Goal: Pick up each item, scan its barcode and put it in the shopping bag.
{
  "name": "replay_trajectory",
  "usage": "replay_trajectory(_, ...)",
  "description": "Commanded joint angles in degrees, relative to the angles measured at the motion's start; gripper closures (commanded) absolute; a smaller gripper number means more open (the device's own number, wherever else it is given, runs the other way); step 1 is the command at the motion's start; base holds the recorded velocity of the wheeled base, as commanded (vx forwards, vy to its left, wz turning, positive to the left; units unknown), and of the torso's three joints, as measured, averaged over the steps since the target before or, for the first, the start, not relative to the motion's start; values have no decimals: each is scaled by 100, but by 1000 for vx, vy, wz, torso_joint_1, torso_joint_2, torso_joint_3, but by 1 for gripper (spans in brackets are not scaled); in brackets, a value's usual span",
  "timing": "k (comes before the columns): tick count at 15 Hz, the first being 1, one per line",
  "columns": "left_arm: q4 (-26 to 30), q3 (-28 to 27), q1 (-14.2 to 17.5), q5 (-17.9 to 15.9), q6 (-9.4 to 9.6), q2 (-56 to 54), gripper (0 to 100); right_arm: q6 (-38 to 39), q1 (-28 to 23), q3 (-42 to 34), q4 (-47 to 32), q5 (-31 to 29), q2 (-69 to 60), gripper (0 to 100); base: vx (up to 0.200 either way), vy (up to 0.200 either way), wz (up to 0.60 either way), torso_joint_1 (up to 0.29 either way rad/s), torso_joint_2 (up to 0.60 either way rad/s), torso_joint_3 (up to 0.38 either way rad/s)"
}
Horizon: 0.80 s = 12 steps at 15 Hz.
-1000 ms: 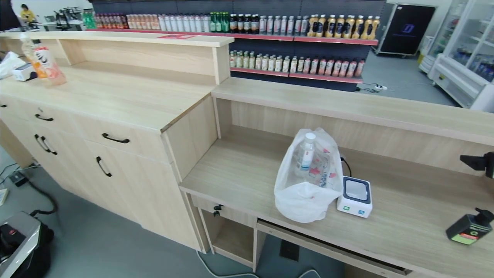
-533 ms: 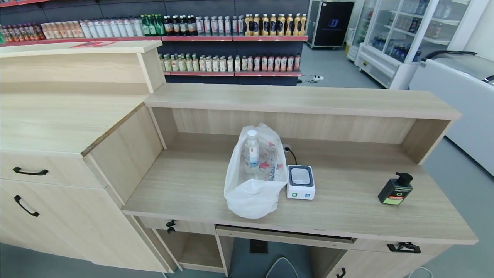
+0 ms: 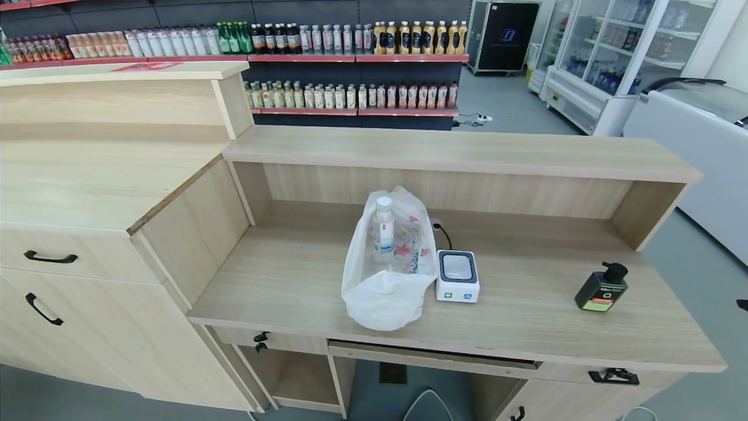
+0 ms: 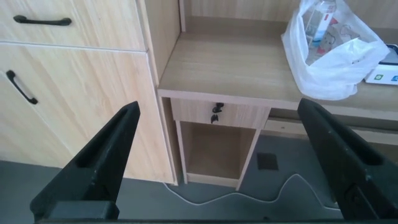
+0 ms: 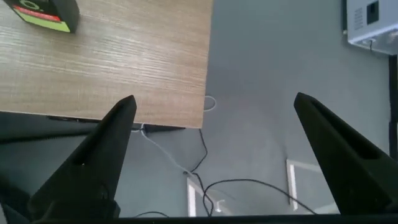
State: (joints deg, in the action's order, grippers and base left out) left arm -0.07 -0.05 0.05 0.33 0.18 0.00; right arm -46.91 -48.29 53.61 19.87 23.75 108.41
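Black pump bottle (image 3: 600,287) stands upright at the right end of the counter (image 3: 526,316), nearer the spread right gripper (image 5: 214,98) than the spread left gripper (image 4: 219,104).

Wooden shop counter (image 3: 526,318) and surroundings
Shelves of bottled drinks (image 3: 327,42) line the back wall, glass-door fridges (image 3: 610,49) stand at the right, and drawers (image 3: 99,269) with black handles (image 3: 50,257) sit at the left.

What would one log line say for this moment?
shopping bag: clear bottle inside | scanner: beside bag | black pump bottle: on counter, unbagged | left gripper: open, empty | right gripper: open, empty
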Motion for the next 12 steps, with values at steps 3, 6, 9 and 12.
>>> replay_trajectory(3,-1,5,4,2,-1,0,0,-925,-23,475,8,737,796,0,0,0,0,0,0,0)
replay_trajectory(6,-1,-4,4,2,-1,0,0,-1004,197,633,-1,1211,1112,0,0,0,0,0,0,0)
replay_trajectory(9,-1,-4,4,2,-1,0,0,-969,434,791,-18,1589,1420,0,0,0,0,0,0,0)
replay_trajectory(12,-1,5,4,2,-1,0,0,-969,628,888,-18,1870,1701,0,0,0,0,0,0,0)
